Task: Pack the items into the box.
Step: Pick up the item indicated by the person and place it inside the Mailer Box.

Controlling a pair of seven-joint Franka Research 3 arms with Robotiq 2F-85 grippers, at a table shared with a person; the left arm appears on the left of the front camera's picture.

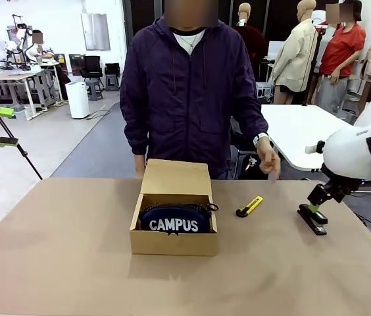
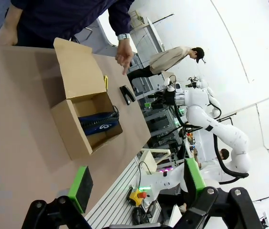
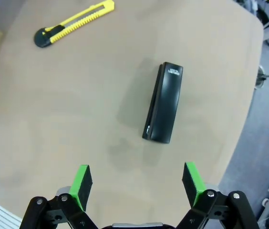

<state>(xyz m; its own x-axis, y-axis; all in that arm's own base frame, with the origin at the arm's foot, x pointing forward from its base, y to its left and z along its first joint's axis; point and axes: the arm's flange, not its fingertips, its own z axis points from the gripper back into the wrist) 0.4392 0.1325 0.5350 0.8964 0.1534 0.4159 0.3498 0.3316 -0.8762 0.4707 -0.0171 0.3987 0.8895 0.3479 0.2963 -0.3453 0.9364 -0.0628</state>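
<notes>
Front view: pouch [image 1: 174, 220] inside box [image 1: 172, 245]

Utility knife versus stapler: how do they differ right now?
The utility knife is yellow and black; the stapler is all black. The knife is slim and flat, the stapler thicker. The knife lies nearer the box; the stapler sits under the right gripper. Both lie on the table, outside the box.

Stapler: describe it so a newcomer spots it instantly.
On the brown table, look right of the open box, past the knife. The stapler lies near the table's right edge, below the right end effector. It is all black and blocky; the knife is slim and yellow.
</notes>
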